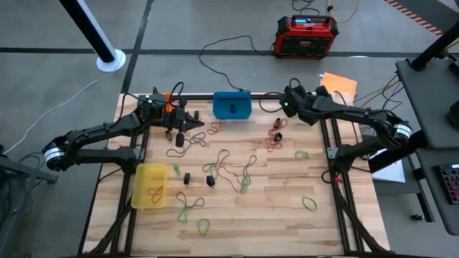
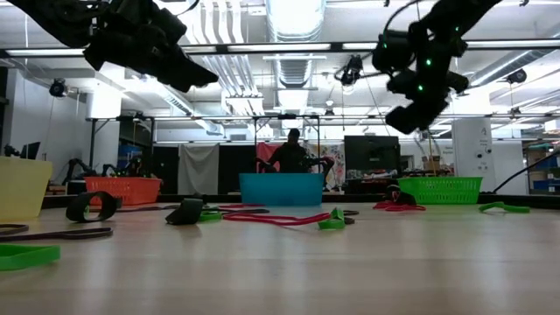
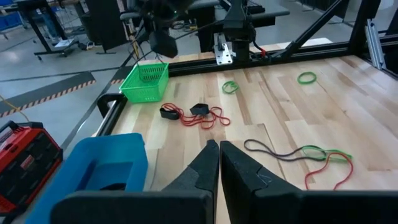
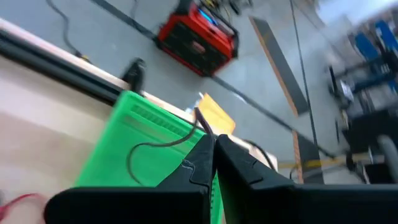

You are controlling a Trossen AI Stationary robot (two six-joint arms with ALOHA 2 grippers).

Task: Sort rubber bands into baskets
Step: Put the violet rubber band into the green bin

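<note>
Rubber bands lie loose on the wooden table: a mixed tangle (image 1: 231, 170), red ones (image 1: 275, 140) and green ones (image 1: 308, 203). The blue basket (image 1: 232, 105) stands at the far edge and the yellow basket (image 1: 150, 186) near left. The orange basket (image 2: 122, 188) is mostly hidden under my left arm in the high view. My left gripper (image 1: 190, 127) is shut, with nothing showing between its fingers (image 3: 219, 149), raised left of the blue basket. My right gripper (image 1: 287, 106) is shut on a thin dark band (image 4: 146, 149), raised over the green basket (image 4: 149, 162). My right gripper pinches the thin dark band between its two fingertips, at one spot of the loop (image 4: 200, 126). The band is lifted clear. It hangs slack from the tips in front of the green basket's inside.
A red-and-black power box (image 1: 306, 36) with black cables stands on the floor beyond the far edge. An orange sheet (image 1: 338, 84) lies past the far right corner. Black frame rails (image 1: 331, 154) run along the table's left and right sides. A person (image 2: 293, 153) sits far behind.
</note>
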